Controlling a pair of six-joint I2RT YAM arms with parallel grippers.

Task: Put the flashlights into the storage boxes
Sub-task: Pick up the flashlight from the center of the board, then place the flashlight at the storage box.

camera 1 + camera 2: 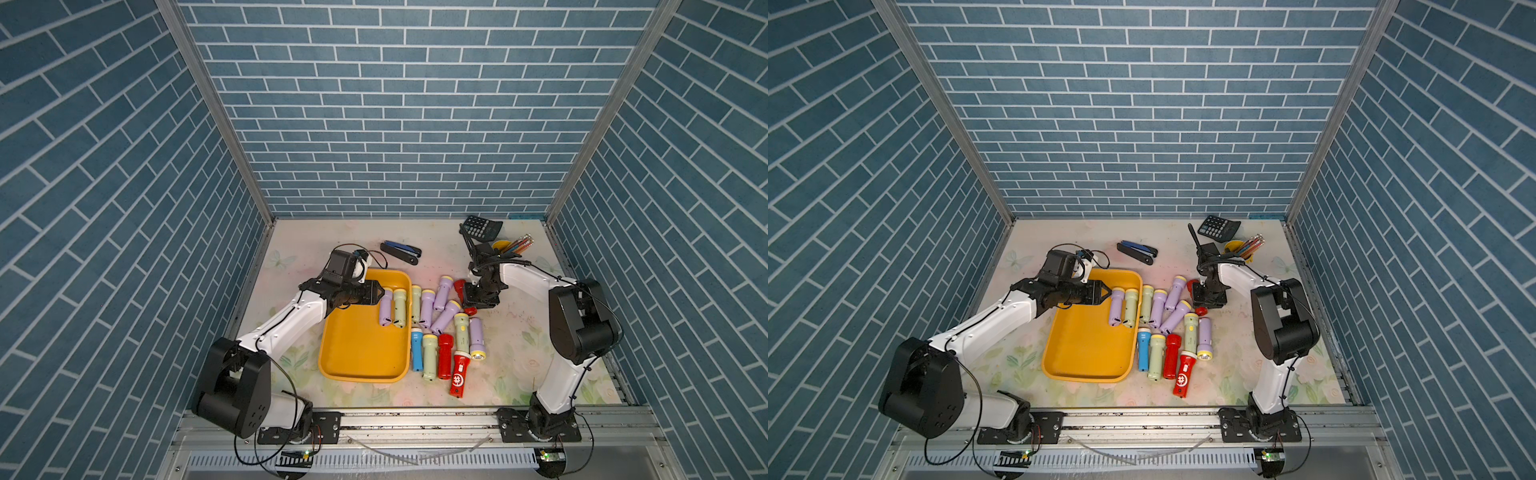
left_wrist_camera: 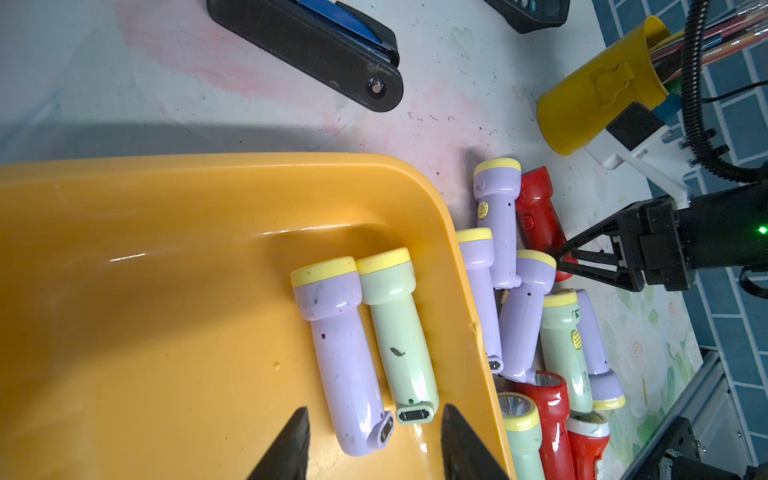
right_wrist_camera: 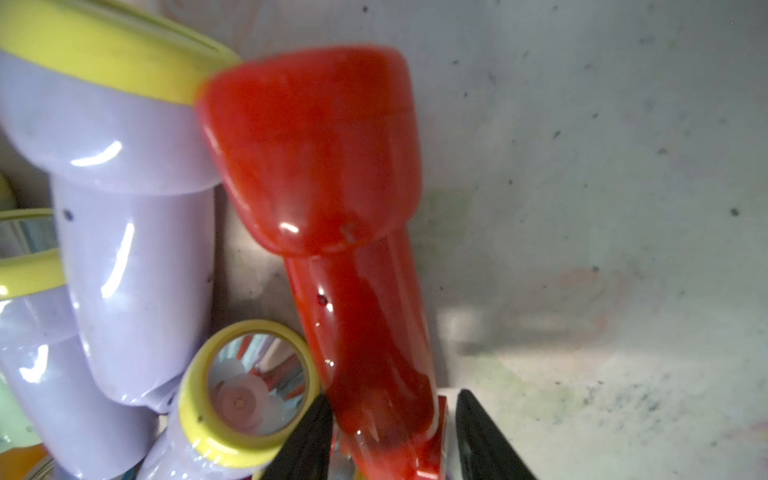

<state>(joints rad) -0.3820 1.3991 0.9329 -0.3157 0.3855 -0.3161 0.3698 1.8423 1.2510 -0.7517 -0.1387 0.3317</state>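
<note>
Pick-up step: right pincer [image 3: 392,397] straddles the red torch [image 3: 316,158], grip uncertain. Left pincer [image 2: 374,410] gapes empty above tray [image 2: 166,291]. Next: clamp, lift trayward.

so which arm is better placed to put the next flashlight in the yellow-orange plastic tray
Right: the right gripper flanks the handle of a red plastic flashlight; the left gripper hangs empty over the yellow-orange plastic tray.

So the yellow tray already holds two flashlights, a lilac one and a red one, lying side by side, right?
Not quite: the second one is pale green, not red. The left wrist view shows the yellow tray holding a lilac flashlight and a pale green flashlight, lying side by side.
</note>
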